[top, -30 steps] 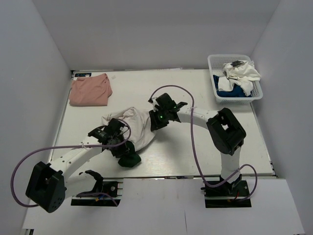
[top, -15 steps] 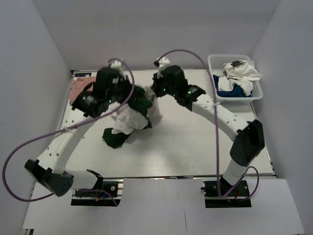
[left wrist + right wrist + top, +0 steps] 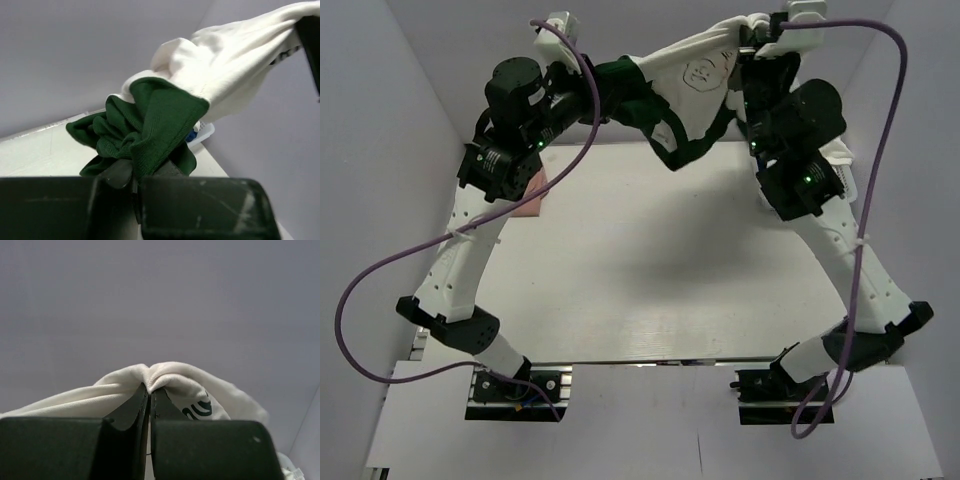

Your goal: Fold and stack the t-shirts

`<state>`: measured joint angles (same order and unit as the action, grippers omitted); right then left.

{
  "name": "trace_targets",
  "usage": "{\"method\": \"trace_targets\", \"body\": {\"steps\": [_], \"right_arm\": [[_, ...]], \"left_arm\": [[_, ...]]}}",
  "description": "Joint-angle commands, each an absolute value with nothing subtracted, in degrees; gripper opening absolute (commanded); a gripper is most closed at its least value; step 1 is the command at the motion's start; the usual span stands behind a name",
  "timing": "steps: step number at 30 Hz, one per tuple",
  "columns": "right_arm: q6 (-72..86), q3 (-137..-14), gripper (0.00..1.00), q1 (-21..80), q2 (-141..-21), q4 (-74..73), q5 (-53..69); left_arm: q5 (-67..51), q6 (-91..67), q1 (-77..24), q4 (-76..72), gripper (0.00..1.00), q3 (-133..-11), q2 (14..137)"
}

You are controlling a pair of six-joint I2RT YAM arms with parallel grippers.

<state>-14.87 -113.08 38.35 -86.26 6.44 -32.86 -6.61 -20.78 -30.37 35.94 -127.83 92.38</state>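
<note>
Lifting done: 1 s ago the white cotton tee with dark green sleeves (image 3: 695, 75) was bunched on the table mid-frame with both grippers down on it. 0.5 s ago it was half up. Now both arms are raised to the top of the frame and the tee hangs strung between them, clear of the surface.

- Left gripper (image 3: 600, 92): fingers closed tight on a wad of green sleeve. The left wrist view shows the fabric pinched with no gap.
- Right gripper (image 3: 752, 45): jaws pressed together on a white fold near the printed area, confirmed in the right wrist view.
- Tee sags in a V between the 2 grips with the face print facing the camera. It is not flat; the green trim droops at centre.

My read: this is the shake-out before laying it flat. No fold has started on this one, and the grips look bunched rather than at clean corners, so a regrip seems likely.

The folded salmon-pink tee (image 3: 533, 197) sits at upper left of the white tabletop (image 3: 650, 290), partly behind the left arm. The right arm hides most of the white lattice basket; the left wrist view catches its edge (image 3: 207, 131). Plain pale grey walls (image 3: 380, 150) enclose the cell on 3 sides, and purple cables (image 3: 380, 270) loop off both arms.
</note>
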Motion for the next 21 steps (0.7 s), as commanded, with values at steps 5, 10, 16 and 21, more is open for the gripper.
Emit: {"method": "trace_targets", "body": {"steps": [5, 10, 16, 21], "right_arm": [[-10.86, -91.19, 0.0, 38.76, -72.89, 1.44, -27.35], [2.89, -71.92, 0.0, 39.02, -68.03, -9.56, -14.11], [15.9, -51.98, 0.0, 39.81, -70.4, -15.38, 9.48], [18.82, -44.04, 0.0, 40.52, -71.72, -13.62, 16.86]], "left_arm": [[-0.28, -14.68, -30.41, 31.81, 0.01, -106.82, 79.56], [6.93, -18.97, -29.88, 34.62, 0.04, -78.65, 71.64], [5.54, -29.77, -30.59, 40.95, 0.04, -54.16, 60.57], [8.52, -37.17, -30.59, 51.13, 0.54, -46.76, 51.87]]}}
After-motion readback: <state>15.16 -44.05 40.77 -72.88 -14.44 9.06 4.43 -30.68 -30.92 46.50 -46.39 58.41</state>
